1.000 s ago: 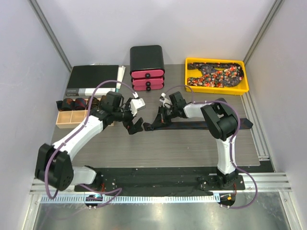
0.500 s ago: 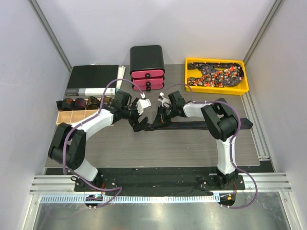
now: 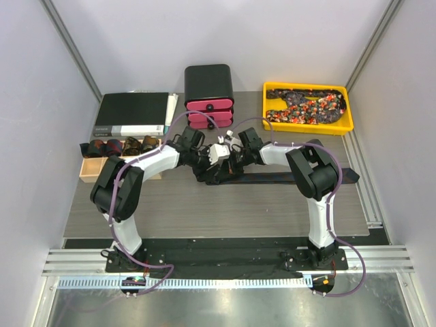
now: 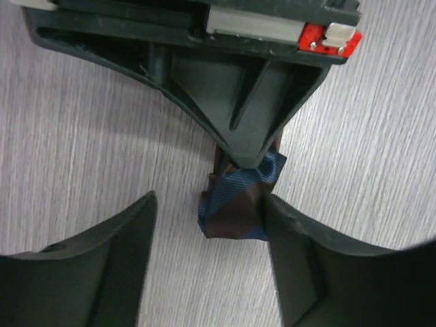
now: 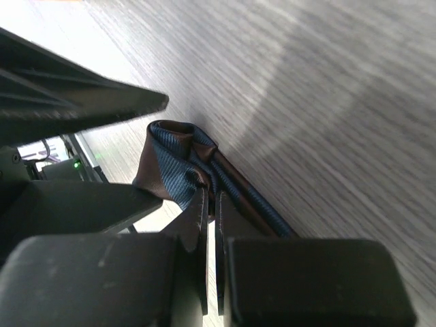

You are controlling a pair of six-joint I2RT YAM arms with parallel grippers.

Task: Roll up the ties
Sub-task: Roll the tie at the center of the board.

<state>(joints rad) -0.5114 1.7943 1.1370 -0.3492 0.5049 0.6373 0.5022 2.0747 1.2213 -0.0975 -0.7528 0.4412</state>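
Observation:
A dark navy and brown tie (image 3: 293,177) lies flat across the middle of the table, its left end folded into a small bunch (image 4: 235,208). My right gripper (image 5: 211,197) is shut on the tie just behind that fold; from above it sits at the table's centre (image 3: 229,167). My left gripper (image 4: 210,204) straddles the folded end with its jaws open. Its right finger (image 4: 306,259) touches the fabric and its left finger (image 4: 109,266) stands clear of it. In the top view the left gripper (image 3: 208,173) meets the right one nose to nose.
A yellow tray (image 3: 349,126) at the back right holds speckled ties (image 3: 303,107). A wooden divider box (image 3: 92,169) at the left holds rolled ties (image 3: 112,146). A black box with pink drawers (image 3: 208,95) and a flat black case (image 3: 133,112) stand at the back.
My left arm has come down and slightly right to the tie's folded end, and its jaws have narrowed around it. The right gripper has kept its pinch in place.

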